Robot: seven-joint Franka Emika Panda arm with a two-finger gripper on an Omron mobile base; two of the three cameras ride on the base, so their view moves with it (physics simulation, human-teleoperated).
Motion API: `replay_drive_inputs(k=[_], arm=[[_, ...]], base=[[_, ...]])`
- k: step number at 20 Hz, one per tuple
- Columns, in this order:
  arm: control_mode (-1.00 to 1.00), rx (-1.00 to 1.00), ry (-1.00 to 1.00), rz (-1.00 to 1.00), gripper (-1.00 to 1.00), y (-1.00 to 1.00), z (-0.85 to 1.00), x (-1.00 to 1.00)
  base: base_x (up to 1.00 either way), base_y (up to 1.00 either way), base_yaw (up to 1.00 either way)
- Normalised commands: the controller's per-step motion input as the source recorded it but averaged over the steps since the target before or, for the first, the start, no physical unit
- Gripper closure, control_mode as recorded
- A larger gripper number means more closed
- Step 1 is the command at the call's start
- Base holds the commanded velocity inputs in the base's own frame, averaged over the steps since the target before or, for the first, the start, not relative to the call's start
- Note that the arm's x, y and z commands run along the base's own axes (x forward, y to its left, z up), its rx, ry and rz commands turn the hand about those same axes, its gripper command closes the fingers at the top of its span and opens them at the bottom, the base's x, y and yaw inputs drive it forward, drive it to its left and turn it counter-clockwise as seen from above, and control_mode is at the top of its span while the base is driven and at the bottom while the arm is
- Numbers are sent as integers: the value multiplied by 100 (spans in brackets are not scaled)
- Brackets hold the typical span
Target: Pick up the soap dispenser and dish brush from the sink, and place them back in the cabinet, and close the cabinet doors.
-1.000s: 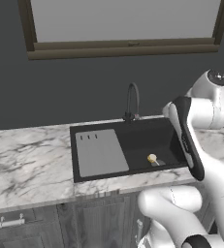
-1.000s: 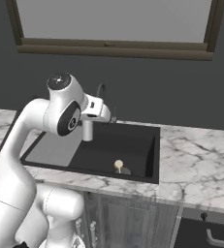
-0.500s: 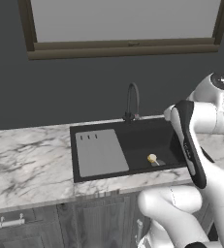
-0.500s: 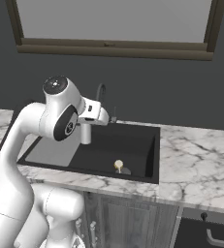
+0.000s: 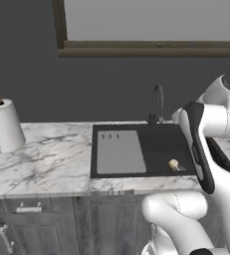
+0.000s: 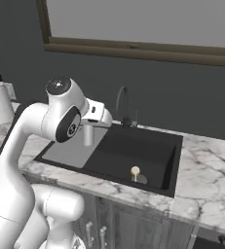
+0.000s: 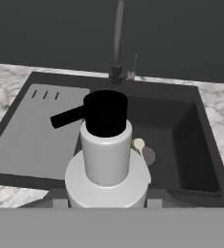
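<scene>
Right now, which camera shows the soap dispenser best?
The hand view: the soap dispenser sits close up, dark pump top visible. The right base view shows it small under the tool; I can't make it out in the left base view.

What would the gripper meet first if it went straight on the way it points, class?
The gripper, holding the soap dispenser, points down toward the sink. Likely first: the basin floor near the dish brush; depth unclear.

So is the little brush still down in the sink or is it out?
In the sink. The dish brush lies on the black floor of the sink, round pale head up, while the gripper holds the soap dispenser above.
</scene>
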Motion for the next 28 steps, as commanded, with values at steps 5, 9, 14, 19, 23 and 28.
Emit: replay_drive_inputs(k=[5, 9, 14, 19, 23, 28], arm=[[100, 0, 0, 0, 100, 0, 0, 0], [100, 0, 0, 0, 100, 0, 0, 0], [100, 0, 0, 0, 100, 0, 0, 0], [100, 0, 0, 0, 100, 0, 0, 0], [100, 0, 0, 0, 100, 0, 0, 0], [100, 0, 0, 0, 100, 0, 0, 0]], base=[[-5, 0, 53], [-6, 0, 57], [-19, 17, 55], [-21, 74, 38], [-4, 84, 19], [4, 86, 2]])
